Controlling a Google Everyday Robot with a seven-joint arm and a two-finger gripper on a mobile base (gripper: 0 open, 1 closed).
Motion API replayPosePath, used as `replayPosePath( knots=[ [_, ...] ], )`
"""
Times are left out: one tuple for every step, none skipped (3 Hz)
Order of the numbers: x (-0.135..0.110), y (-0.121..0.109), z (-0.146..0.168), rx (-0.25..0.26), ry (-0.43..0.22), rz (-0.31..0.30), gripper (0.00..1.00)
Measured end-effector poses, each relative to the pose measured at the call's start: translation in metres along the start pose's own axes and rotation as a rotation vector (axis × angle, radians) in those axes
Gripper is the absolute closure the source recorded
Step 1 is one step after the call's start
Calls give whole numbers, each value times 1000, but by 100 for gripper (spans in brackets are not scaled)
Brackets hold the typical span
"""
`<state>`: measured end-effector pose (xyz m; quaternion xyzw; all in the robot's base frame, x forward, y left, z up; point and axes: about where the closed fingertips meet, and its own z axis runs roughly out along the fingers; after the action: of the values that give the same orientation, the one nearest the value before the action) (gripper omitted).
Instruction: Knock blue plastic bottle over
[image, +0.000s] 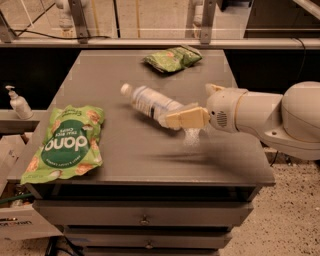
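The blue plastic bottle is tipped far over to the left, white cap pointing up-left, its base end against my gripper. It lies on its side on the grey table. My gripper reaches in from the right on its white arm, with its tan fingers pressed on the bottle's lower end near the table's middle right.
A large green chip bag lies at the table's front left. A smaller green bag lies at the back. A white pump dispenser stands off the table at left. Drawers sit below the front edge.
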<state>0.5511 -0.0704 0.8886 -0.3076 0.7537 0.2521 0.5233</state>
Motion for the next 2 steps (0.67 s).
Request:
replayPosePath(
  knots=[
    [-1, -3, -1, 4, 5, 5, 0],
    [-1, -3, -1, 3, 5, 6, 0]
  ],
)
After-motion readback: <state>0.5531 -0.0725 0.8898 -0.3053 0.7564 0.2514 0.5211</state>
